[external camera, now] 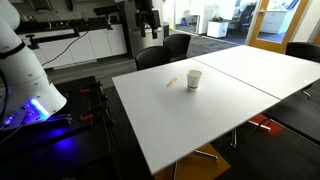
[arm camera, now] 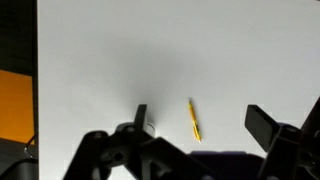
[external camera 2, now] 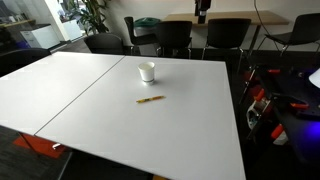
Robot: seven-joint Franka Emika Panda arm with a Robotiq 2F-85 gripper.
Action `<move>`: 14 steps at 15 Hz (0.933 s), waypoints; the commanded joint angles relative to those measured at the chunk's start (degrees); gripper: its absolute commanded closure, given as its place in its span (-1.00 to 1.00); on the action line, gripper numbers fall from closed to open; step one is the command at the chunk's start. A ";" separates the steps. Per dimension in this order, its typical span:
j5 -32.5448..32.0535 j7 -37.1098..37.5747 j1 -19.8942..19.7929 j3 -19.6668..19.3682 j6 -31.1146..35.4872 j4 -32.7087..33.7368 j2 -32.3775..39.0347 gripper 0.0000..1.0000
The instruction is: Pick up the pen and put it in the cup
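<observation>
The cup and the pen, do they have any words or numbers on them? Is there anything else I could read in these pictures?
No word, number or sign can be read in any view.
The cup: plain white, no print showing.
The pen: yellow, too thin and small to show any lettering.
The table: white top, no label visible.
Things in the background: too small and blurred to read.

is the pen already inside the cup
No, in an exterior view the pen lies flat on the white table, apart from the cup.
</observation>
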 commanded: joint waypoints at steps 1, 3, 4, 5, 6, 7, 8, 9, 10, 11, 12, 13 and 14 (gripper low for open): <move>-0.89 -7.24 0.88 -0.10 8.62 0.74 4.42 -1.00; 0.19 -11.26 1.16 -0.08 12.51 1.87 7.54 -1.00; 0.47 -12.43 1.15 0.03 14.33 2.32 8.96 -1.00; 0.46 -13.50 1.08 0.18 15.86 3.05 10.63 -1.00; 0.88 -14.87 1.06 0.40 17.16 3.80 12.31 -1.00; 1.26 -15.93 1.02 0.78 17.92 4.69 13.92 -1.00; 0.60 -16.10 0.86 1.04 18.73 5.51 15.45 -1.00; 0.85 -16.89 0.77 1.50 18.79 6.56 16.95 -1.00; 0.51 -16.84 0.72 1.93 18.52 7.76 18.58 -1.00; 0.55 -16.91 0.69 2.49 17.84 9.12 20.15 -1.00; 0.25 -16.48 0.64 2.90 17.54 10.24 21.55 -1.00; 0.03 -15.93 0.72 3.39 17.07 11.40 22.96 -1.00; -0.02 -15.76 0.67 3.86 16.82 12.48 24.27 -1.00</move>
